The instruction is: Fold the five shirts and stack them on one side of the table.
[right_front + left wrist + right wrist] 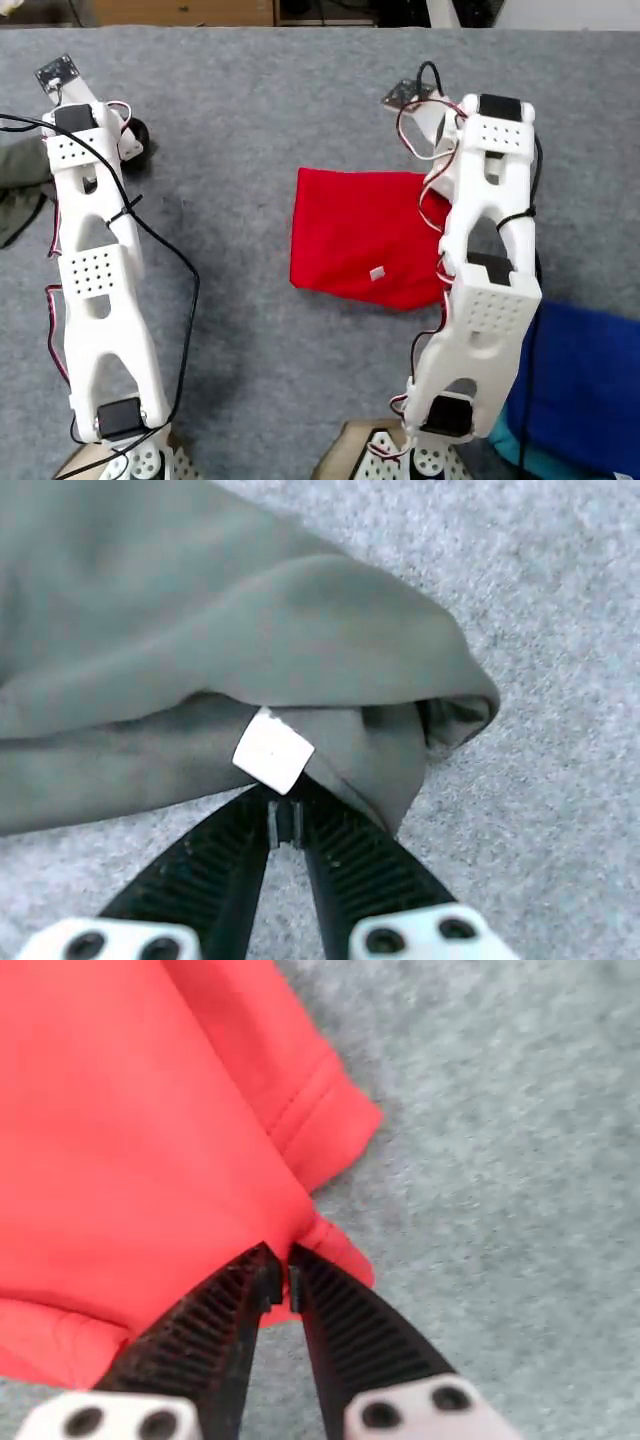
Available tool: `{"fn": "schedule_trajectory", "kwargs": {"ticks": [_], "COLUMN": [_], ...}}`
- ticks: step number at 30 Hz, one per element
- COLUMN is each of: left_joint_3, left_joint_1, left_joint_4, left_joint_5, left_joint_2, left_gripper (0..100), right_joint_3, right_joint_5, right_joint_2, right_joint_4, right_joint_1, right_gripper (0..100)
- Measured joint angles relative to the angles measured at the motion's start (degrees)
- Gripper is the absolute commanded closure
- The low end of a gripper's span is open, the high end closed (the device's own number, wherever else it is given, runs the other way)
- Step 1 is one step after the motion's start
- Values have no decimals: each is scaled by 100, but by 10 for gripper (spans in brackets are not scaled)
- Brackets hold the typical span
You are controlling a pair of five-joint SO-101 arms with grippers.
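On grey table (250,120), clamps red shirt (360,240) in right hand (280,1265), left hand empty over edge of grey shirt (200,610); probably mid-fold, next needs lifting across.

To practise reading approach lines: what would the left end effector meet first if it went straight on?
Probably the white tag on the grey-green shirt, right ahead of the left end effector; depth unclear.
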Motion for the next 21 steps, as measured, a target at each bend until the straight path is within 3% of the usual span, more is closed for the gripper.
{"fn": "schedule_trajectory", "kwargs": {"ticks": [16,18,21], "left_joint_3": [0,0,0], "left_joint_1": [9,9,9], "left_joint_4": [0,0,0], "left_joint_5": [0,0,0], "left_joint_2": [0,0,0], "left_gripper": [979,979,979], "right_joint_3": [-26,-26,-26], "right_joint_5": [0,0,0], "right_joint_2": [0,0,0], "right_joint_4": [-941,-967,-932], "right_joint_1": [-571,-598,-624], "right_gripper": [984,928,766]}}
